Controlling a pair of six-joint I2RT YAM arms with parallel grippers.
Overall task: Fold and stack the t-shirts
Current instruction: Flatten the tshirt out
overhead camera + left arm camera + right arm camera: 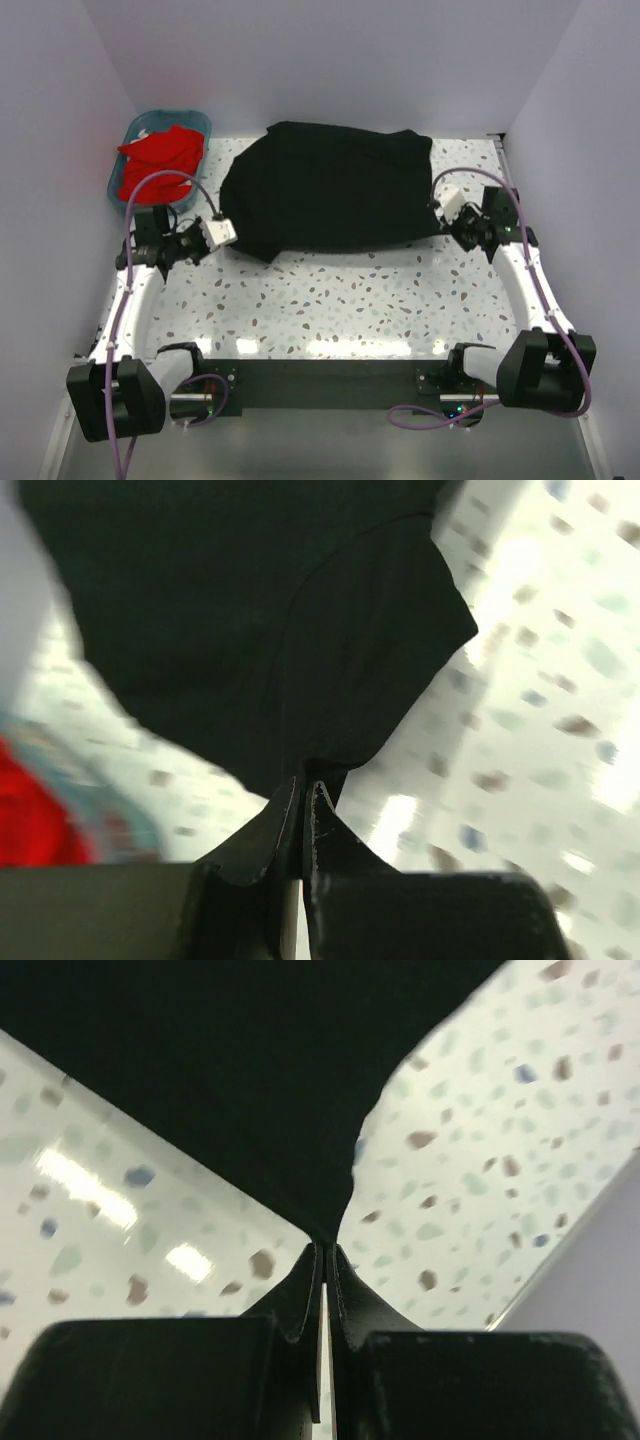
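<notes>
Fingers pressed together on both arms, left gripper and right gripper each pinching a near-side corner of the black t-shirt, whose near edge is held up off the table, stretched crosswise between them, bulk beyond both equally.

Blurry red t-shirts and teal basket, partly beyond left-wrist view's edge

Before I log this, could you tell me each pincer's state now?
Left pincer: closed on the black t-shirt.
Right pincer: closed on the black t-shirt.
</notes>
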